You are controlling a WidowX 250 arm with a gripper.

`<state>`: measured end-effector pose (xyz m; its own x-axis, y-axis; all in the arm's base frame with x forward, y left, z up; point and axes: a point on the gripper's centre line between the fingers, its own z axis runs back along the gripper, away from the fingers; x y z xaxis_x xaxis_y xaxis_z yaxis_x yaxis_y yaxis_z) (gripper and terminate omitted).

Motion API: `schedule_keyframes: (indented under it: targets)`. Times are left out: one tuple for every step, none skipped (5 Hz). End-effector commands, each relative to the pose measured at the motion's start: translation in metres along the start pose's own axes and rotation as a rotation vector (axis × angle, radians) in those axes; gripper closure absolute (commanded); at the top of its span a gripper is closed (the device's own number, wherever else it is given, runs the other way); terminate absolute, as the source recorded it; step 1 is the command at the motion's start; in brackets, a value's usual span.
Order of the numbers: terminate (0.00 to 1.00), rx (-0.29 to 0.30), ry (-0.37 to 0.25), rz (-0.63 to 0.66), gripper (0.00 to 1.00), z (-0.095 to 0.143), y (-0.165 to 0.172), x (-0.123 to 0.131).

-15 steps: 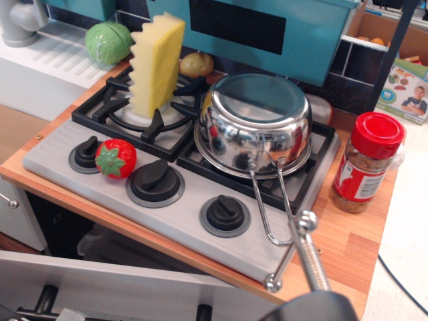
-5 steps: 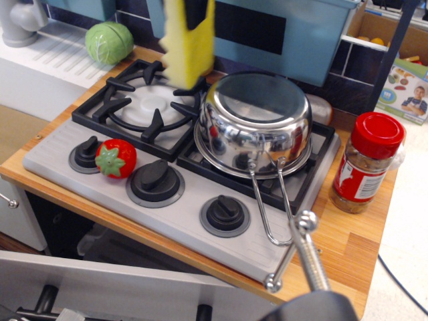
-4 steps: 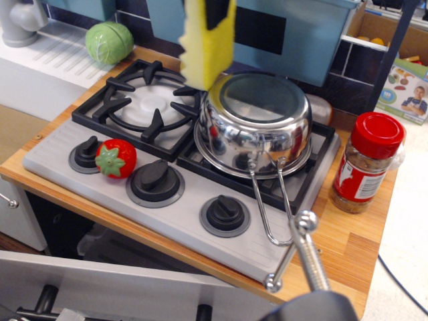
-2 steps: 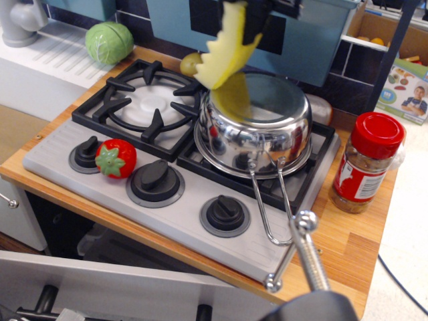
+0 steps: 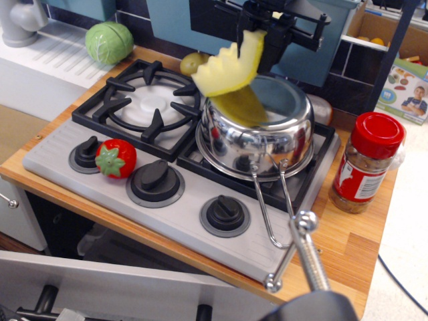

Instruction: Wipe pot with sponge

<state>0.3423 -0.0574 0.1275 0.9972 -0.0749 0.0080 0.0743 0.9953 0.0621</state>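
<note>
The shiny steel pot stands on the right burner of the toy stove, its wire loop handle pointing toward the front. My black gripper hangs above the pot's back left edge, shut on the top end of the pale yellow sponge. The sponge bends forward and left, its zigzag edge facing up, its lower end at the pot's left edge. A yellow reflection of it shows on the pot's upturned bottom.
The left burner grate is bare. A red strawberry toy lies by the black knobs. A green cabbage and a potato sit behind the stove. A red-capped spice jar stands at right. A metal rod crosses the foreground.
The sponge was lifted off the left burner, carried right and lowered onto the pot's left edge, where it now bends. The gripper has come down into view. The pot shifted slightly.
</note>
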Motion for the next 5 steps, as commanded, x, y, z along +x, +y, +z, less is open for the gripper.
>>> schedule_keyframes:
  targets:
    - [0.00, -0.094, -0.094, -0.038, 1.00, 0.027, -0.033, -0.008]
    - [0.00, -0.090, -0.108, -0.057, 1.00, 0.035, -0.046, -0.009]
    - [0.00, -0.114, -0.117, -0.088, 1.00, 0.037, -0.056, -0.012]
    - [0.00, -0.194, -0.100, -0.085, 1.00, 0.050, -0.060, -0.014]
    - [1.00, -0.261, -0.060, -0.028, 1.00, 0.068, -0.048, -0.008]
